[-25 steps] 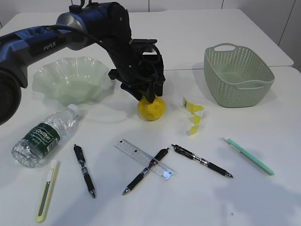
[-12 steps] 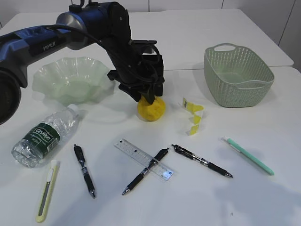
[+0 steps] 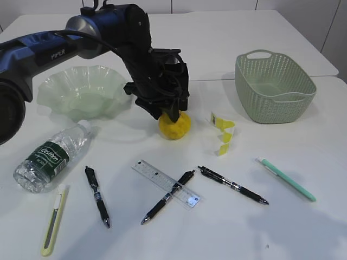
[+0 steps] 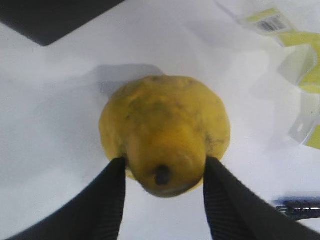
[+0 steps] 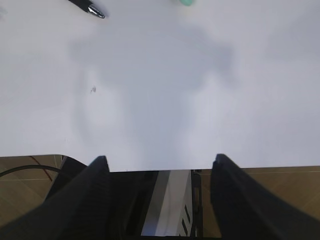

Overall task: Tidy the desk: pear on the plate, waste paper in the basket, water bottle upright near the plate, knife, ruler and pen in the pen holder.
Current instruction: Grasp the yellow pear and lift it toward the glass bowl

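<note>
Where the left tool (image 4: 162,175) closes, pear (image 4: 165,132) between its fingers, on table.

A: Colours? Pear (image 3: 174,125) yellow with dark speckles, plate (image 3: 82,93) translucent pale green, basket (image 3: 274,88) sage green with woven lattice.

B: Bottle (image 3: 50,157) clear, dark green label, white cap. Knife (image 3: 54,219) yellow-green, ruler (image 3: 165,183) clear. Three pens black, one pen (image 3: 286,179) mint. Waste paper (image 3: 223,132) yellow and white. Table (image 3: 303,227) white.
</note>
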You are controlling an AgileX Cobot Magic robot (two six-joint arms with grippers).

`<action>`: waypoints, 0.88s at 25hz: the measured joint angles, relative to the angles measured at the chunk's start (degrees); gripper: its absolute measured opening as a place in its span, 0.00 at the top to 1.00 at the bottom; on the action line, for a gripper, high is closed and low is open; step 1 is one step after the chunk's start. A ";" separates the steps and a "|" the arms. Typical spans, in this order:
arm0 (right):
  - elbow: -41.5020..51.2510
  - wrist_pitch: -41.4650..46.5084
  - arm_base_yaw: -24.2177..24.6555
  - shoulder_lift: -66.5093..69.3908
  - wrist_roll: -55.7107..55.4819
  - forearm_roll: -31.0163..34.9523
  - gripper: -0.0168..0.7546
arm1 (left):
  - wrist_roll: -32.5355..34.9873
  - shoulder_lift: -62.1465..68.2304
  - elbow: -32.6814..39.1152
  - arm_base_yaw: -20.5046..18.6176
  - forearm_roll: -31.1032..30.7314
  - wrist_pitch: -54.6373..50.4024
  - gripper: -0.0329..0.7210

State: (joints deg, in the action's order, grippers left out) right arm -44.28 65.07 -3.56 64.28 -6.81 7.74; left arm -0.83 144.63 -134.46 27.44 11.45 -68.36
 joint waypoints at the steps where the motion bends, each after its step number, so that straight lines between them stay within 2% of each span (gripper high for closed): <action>1: 0.00 0.00 0.00 0.00 0.00 0.00 0.33 | 0.00 0.11 -0.06 0.00 0.00 0.00 0.47; 11: 0.00 0.00 0.00 0.00 0.00 0.00 0.33 | 0.00 0.87 -6.84 0.00 -0.47 0.00 0.43; 22: 0.00 -0.59 0.00 0.00 0.00 0.00 0.34 | -0.10 1.09 -7.18 0.00 1.29 1.73 0.39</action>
State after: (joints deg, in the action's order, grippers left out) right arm -44.28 64.49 -3.56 64.28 -6.81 7.74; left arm -0.93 145.72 -141.63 27.44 12.74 -66.63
